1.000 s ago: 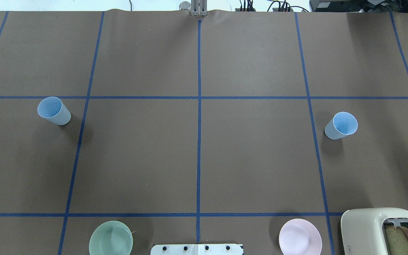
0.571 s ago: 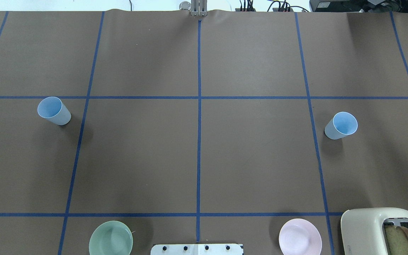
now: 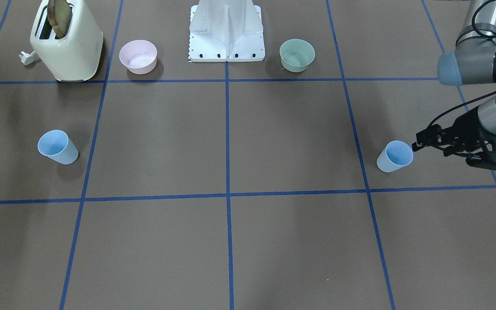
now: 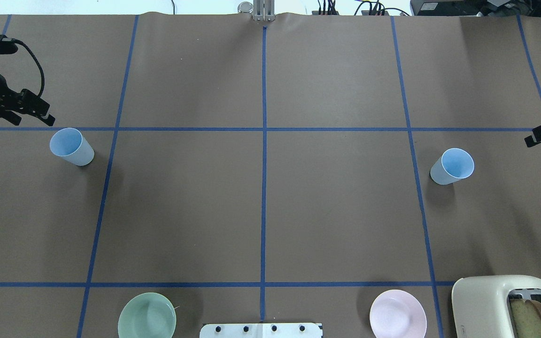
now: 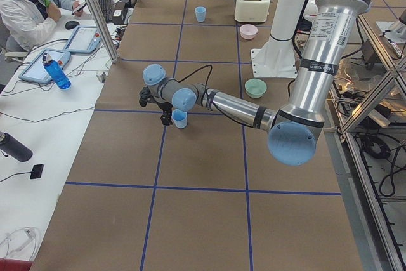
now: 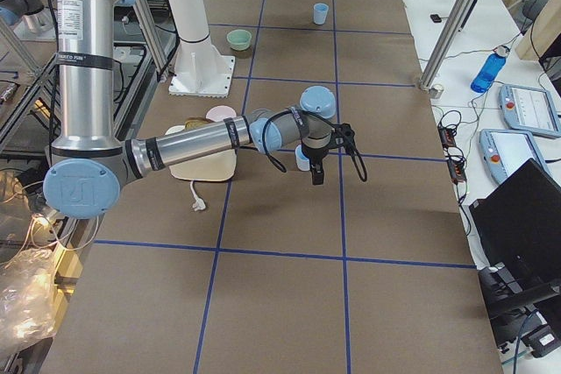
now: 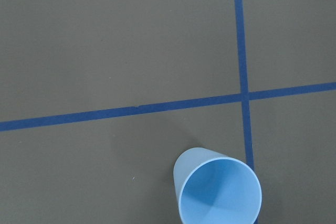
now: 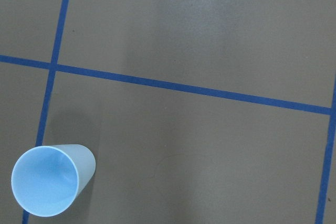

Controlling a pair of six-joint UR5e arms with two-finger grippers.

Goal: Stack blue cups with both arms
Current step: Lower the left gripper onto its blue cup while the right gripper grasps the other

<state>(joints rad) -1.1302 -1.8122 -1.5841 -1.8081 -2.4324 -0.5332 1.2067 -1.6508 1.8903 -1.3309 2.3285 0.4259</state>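
Observation:
Two pale-blue cups stand upright on the brown table. The left cup [image 4: 71,146] also shows in the front view [image 3: 395,156] and low in the left wrist view [image 7: 218,195]. The right cup [image 4: 453,166] also shows in the front view [image 3: 57,147] and at the lower left of the right wrist view [image 8: 50,184]. My left gripper [image 4: 33,122] is open and empty, hovering just beyond and to the left of the left cup. My right gripper [image 4: 538,135] shows only at the right edge, beyond and to the right of the right cup. It is open.
A cream toaster [image 4: 496,305] with bread stands at the near right. A pink bowl [image 4: 398,314] and a mint-green bowl [image 4: 147,317] flank the white base [image 4: 261,330]. An operator [image 5: 25,4] sits at the side desk.
Both grippers have come into the overhead view from the sides, each moving inward toward its cup. Neither cup has moved.

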